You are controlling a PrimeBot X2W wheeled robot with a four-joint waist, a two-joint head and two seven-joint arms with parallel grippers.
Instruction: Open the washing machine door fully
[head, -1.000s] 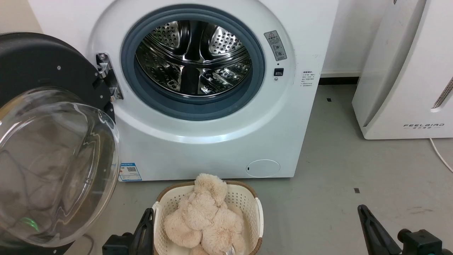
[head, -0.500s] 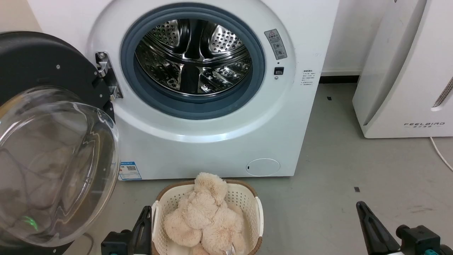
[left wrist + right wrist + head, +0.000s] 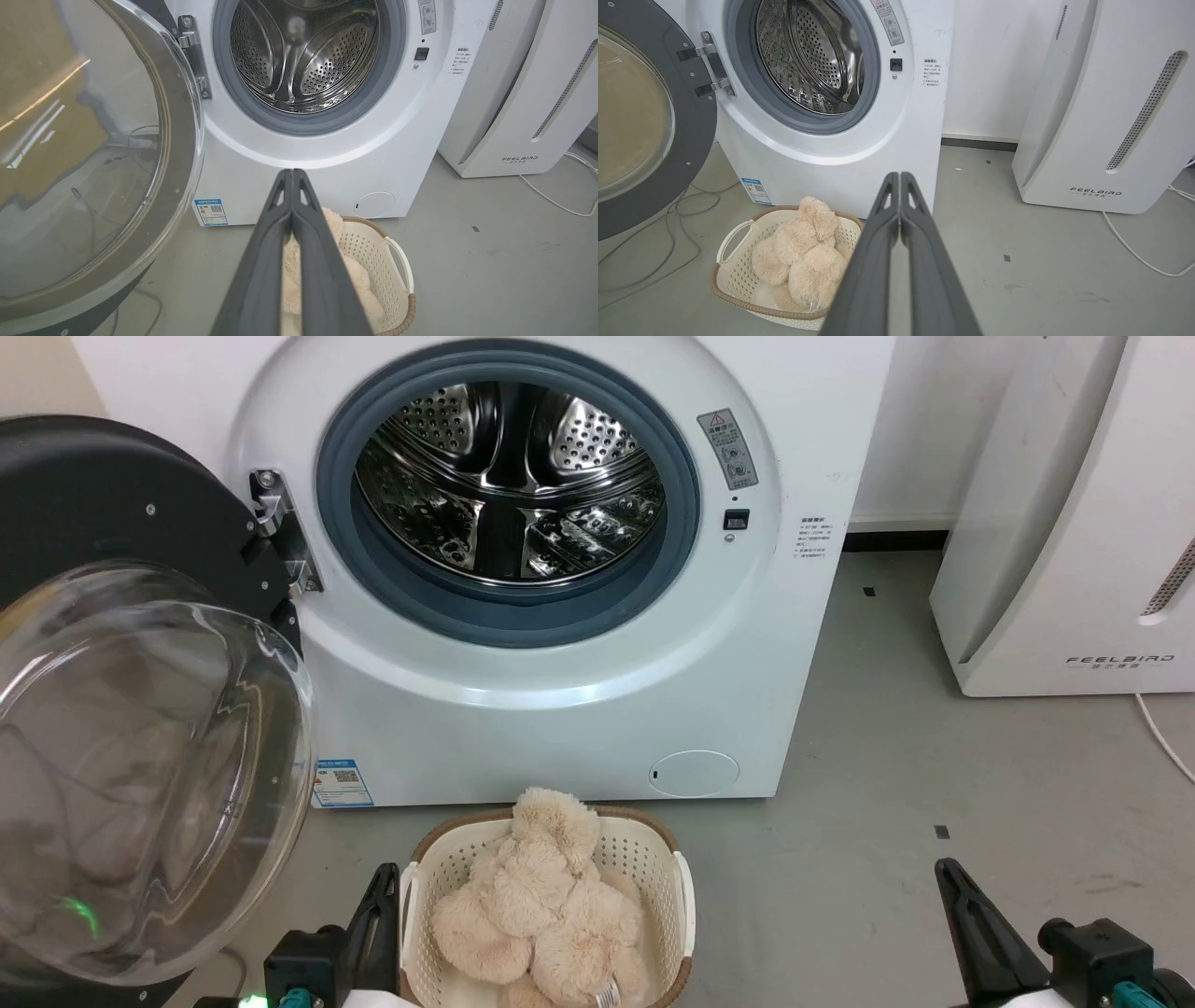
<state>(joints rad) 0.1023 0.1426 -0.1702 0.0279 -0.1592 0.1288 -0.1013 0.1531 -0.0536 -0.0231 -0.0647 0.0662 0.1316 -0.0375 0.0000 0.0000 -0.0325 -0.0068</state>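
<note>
Up at ten o'clock from the left gripper, well apart from it, the washing machine door hangs swung wide beside the washing machine, while that gripper and the right gripper each have fingers pressed together, holding nothing.

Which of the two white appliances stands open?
The washing machine on the left, its round door swung wide; the FEELBIRD appliance shows no opening.

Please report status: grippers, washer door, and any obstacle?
Left gripper and right gripper shut, empty. Door swung wide left, clear of the washing machine front. Basket with plush toy in front of machine, apart from door.
</note>
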